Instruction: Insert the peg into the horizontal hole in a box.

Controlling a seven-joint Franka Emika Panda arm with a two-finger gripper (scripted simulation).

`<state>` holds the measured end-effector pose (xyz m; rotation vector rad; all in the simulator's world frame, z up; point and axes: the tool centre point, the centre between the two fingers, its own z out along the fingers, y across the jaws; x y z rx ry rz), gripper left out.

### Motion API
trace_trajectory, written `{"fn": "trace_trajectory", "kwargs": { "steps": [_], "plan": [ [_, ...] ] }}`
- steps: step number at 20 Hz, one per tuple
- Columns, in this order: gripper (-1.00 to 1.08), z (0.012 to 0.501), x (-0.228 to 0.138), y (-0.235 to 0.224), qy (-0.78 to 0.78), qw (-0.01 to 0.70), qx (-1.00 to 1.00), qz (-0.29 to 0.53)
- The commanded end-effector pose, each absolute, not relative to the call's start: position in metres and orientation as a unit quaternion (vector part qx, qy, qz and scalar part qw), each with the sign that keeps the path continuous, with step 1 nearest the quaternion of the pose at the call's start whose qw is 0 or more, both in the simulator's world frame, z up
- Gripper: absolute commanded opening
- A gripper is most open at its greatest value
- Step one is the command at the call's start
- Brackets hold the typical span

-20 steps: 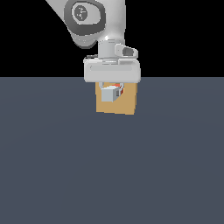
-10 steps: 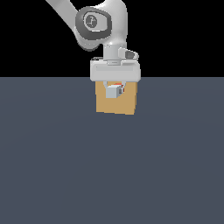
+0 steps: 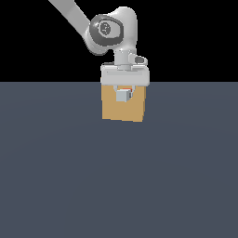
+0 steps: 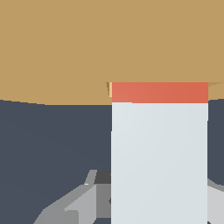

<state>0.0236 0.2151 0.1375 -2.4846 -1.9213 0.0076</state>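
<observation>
Since the earlier frame, less red shows on the peg (image 4: 159, 144), so it has slid further into the hole (image 4: 109, 89) of the box (image 3: 123, 104), upper centre of the exterior view. Gripper (image 3: 124, 93) stays clenched on the peg's pale end, holding it level and square to the face so it enters without jamming.

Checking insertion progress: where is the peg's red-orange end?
In the wrist view, the red-orange end of the pale grey-white peg sits in the tan box's hole, partly hidden.
</observation>
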Motion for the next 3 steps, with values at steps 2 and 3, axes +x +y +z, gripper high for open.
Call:
{"fn": "trace_trajectory", "kwargs": {
  "steps": [2, 3],
  "plan": [
    [-1.00, 0.1400, 0.0272, 0.2223, -0.612, 0.000, -0.791, -0.001],
    [-1.00, 0.1400, 0.0273, 0.2224, -0.612, 0.000, -0.791, -0.001]
  ]
}}
